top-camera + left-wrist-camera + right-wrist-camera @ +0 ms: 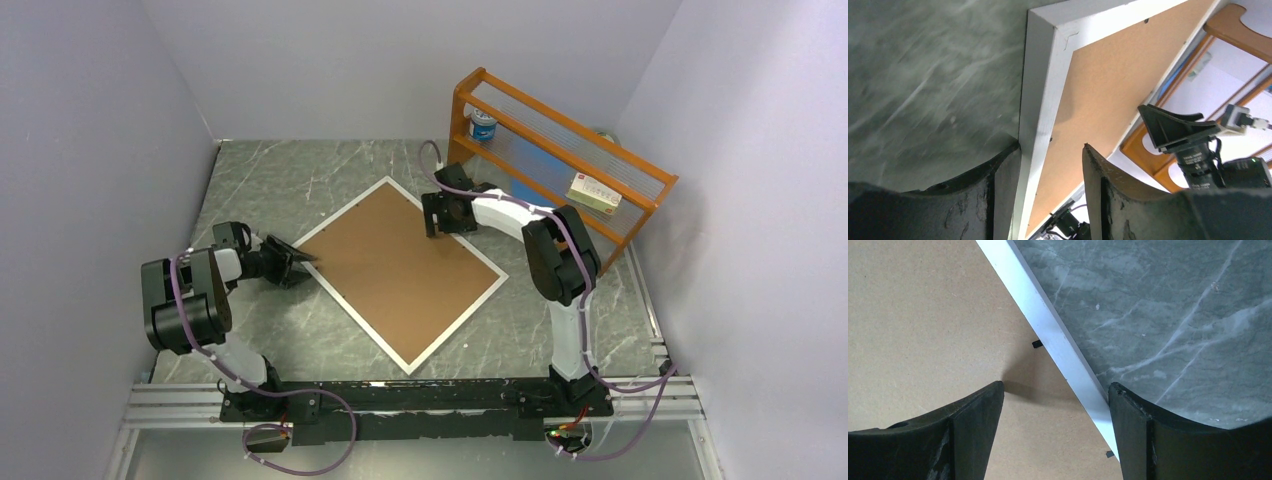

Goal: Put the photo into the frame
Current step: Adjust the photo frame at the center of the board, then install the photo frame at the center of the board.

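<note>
1. We count one frame (pixel 452 324). It is white and narrow-bordered, and lies flat on the grey marbled table (pixel 270 180), turned cornerwise with one corner toward the arm bases.
2. One brown backing board (pixel 395 265) fills its centre. We cannot tell where the photo is.
3. There are two grippers. The left gripper (pixel 300 262) sits at the frame's left corner. Its wrist view shows the jaws partly apart astride the white border, with one finger (pixel 1007 190) against the outer edge and the other over the board.
4. The right gripper (pixel 440 222) hangs over the upper right edge, jaws wide and holding nothing. One finger (pixel 973 415) is above the board and the other above the table, with the border between them.
5. In the right wrist view we count two small black tabs (pixel 1036 344) along the border's inner edge.
6. One orange wooden rack (pixel 577 126) stands at the back right, holding one can (pixel 483 125) and one small box (pixel 597 193).
7. Bare table shows behind and left of the frame, and beside its near corner.
</note>
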